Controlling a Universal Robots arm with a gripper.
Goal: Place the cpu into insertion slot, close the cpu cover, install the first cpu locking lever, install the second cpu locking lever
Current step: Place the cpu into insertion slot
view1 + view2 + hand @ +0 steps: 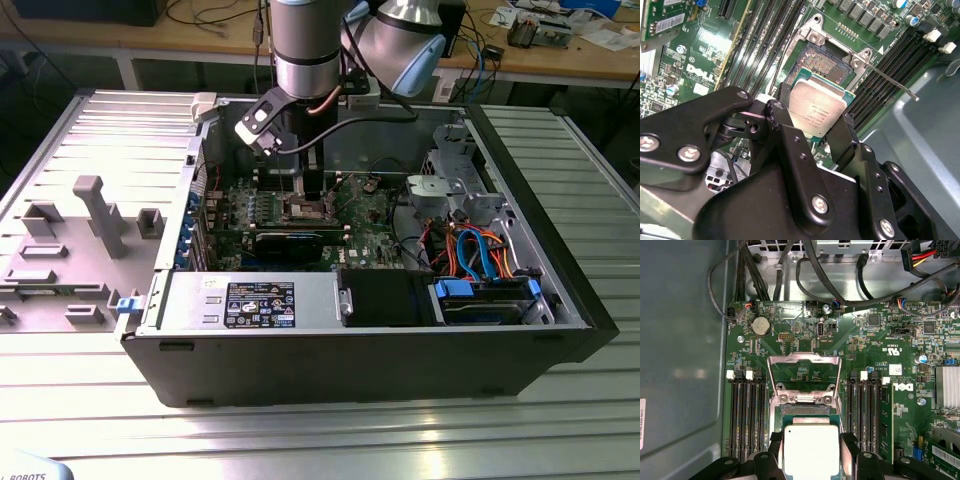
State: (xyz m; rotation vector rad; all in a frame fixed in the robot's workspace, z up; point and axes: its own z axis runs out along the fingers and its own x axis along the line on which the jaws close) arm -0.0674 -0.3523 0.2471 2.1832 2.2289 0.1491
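Robotics lab or workshop. An industrial robot arm (305, 40) reaches into an open desktop computer case (350, 365) lying on a ribbed metal table (300, 440). Its claw (814, 114) grips a cpu (811, 447) above the green motherboard (805, 340). A grey fixture plate (130, 115) sits beside the case. Behind stand wooden tables (570, 62) strewn with cables (215, 15) and electronic parts (540, 30).

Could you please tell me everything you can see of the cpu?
The cpu is a small flat square chip: silvery-grey metal top with faint print, green edging. The claw is shut on it, pressing two opposite edges. It hangs roughly level over the open slot, whose dark contact field shows beyond it, with the cover raised. Whether it touches the slot cannot be told.
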